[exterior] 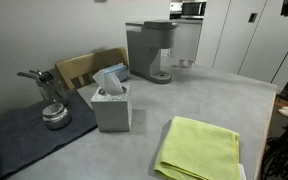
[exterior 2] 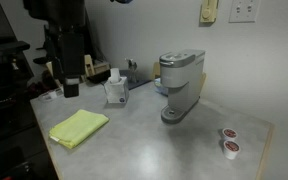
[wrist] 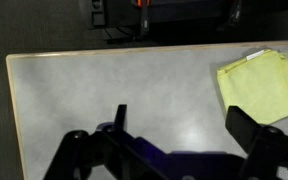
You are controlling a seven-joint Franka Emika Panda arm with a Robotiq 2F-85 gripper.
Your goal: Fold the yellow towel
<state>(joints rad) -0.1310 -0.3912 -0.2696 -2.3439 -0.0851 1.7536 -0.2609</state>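
Near table (exterior 2: 154,140) edge, well apart from tissue box (exterior: 112,105) and coffee machine (exterior 2: 181,85), yellow towel (exterior: 199,148) lies flat, seemingly in layers. Claw (wrist: 176,118) hangs high over bare table, jaws wide apart, nothing between; towel sits off to side in wrist view. Risks, as I judge:
- pinch catches only top layer, so fold comes out crooked
- pull toward edge drags whole cloth off table
- claw presses too hard on tabletop, slips, cloth bunches
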